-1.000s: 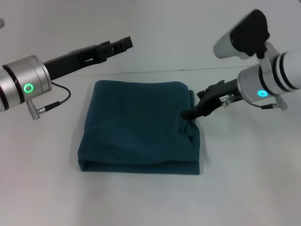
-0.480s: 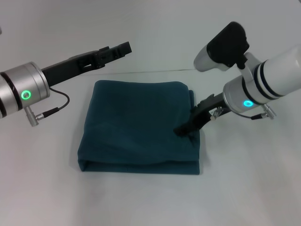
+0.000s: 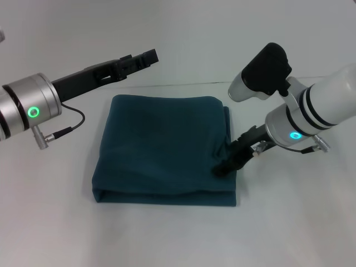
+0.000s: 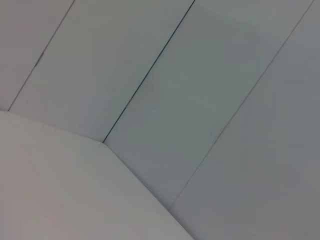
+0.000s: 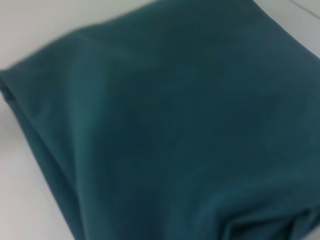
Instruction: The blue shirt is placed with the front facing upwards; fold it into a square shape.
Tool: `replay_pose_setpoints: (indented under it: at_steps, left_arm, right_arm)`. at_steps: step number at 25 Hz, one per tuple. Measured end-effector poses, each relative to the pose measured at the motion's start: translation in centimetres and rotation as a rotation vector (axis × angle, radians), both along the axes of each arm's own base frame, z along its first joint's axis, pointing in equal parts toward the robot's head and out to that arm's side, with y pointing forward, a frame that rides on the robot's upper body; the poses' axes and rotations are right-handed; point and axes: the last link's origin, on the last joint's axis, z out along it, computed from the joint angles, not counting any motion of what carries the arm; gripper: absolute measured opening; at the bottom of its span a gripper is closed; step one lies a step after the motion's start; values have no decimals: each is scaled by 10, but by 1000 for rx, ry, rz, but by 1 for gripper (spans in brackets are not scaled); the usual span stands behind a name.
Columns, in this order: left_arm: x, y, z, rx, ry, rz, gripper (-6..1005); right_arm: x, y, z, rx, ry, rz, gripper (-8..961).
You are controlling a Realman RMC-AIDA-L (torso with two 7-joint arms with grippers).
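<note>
Head view: a teal-blue cotton shirt [image 3: 164, 149], folded into a rough square, lies mid-table on the white table [image 3: 289, 222]. The right gripper [image 3: 222, 167] presses its right edge, fingers open on a pucker of cloth. The left gripper [image 3: 146, 56] hovers beyond the far left corner; its spread is unclear.

Left wrist view: only pale wall panels [image 4: 200, 100].

Right wrist view: folded fabric fills the frame.

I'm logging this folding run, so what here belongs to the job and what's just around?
Job:
folded teal-blue cotton shirt
right hand, at the shirt's right edge
left hand, raised beyond the shirt

Just around:
white table
</note>
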Motion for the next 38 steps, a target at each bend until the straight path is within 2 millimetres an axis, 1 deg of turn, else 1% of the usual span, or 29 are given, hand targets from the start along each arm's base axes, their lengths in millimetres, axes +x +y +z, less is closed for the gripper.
replay_pose_setpoints:
  at_steps: [3,6,8,11,14,17,25,34,38]
  left_arm:
    - [-1,-1,-1,-1,0,2,837]
    - [-1,-1,-1,-2,-1,4,837]
    - [-1,-1,-1,-1,-1,4,837]
    - [-2,-1,-1,0,-1,6,837]
    - [-1,-1,-1,0,-1,5,838]
    - [-1,-1,-1,0,-1,5,838]
    - [0,0,-1,4,3,-3,838]
    - [1,-1,-2,3,2,-6,837]
    - [0,-2,-2,2,1,-4,837]
  right_arm:
    - [8,2,5,21,-51,-11,911]
    - [11,5,9,45,-71,-12,911]
    - [7,10,13,78,-58,1,911]
    - [-5,21,18,146,-25,42,911]
    - [-12,28,17,184,-6,66,911]
    - [-14,32,11,197,1,68,911]
    - [1,31,-7,197,7,42,911]
    - [24,31,-9,240,-27,20,911]
    - [30,32,-9,259,-56,31,911]
